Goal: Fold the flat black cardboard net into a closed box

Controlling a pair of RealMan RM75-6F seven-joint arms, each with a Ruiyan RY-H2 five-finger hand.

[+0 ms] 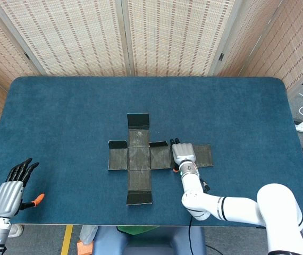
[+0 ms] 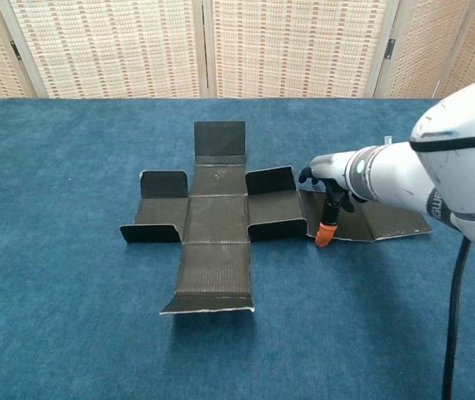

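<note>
head view: blue table [image 1: 61, 106], woven screens [image 1: 167, 37] behind.

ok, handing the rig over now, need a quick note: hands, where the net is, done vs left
Right hand hangs palm down over the right arm of the cardboard net, orange thumb tip at that arm's near edge; it grips nothing, and contact cannot be judged.
Left hand is open, fingers spread, near the table's front left corner, far from the net.
The net lies mid-table as a cross, a few small end flaps tilted up.
Done: no panel folded.
Left: raise the sides, fold the long right arm over, close the box.
</note>
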